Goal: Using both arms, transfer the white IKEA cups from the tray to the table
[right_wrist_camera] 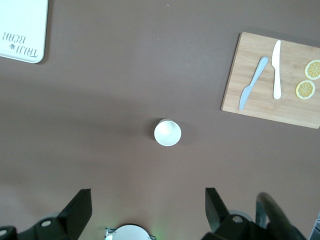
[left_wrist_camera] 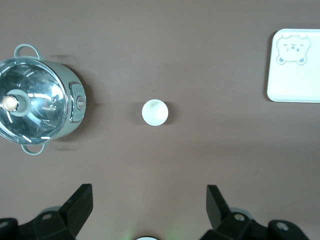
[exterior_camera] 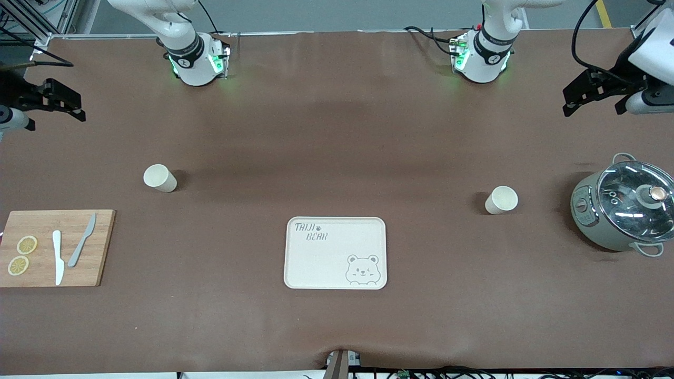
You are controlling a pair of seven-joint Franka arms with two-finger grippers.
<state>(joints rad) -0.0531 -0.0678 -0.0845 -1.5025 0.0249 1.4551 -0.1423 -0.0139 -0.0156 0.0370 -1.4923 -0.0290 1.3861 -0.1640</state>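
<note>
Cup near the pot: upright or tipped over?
Upright. The cup shows its round open rim facing up in the left wrist view, standing on the table beside the pot.

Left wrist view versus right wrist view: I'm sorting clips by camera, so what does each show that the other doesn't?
Only the left wrist view shows the lidded pot, the cup standing beside it, the tray's bear-printed end, and the open left gripper.

Only the right wrist view shows the wooden cutting board with two knives and lemon slices, the other cup, the tray's lettered end, and the open right gripper.

Both show the brown table and part of the tray, and one upright white cup on the table below an open gripper.
</note>
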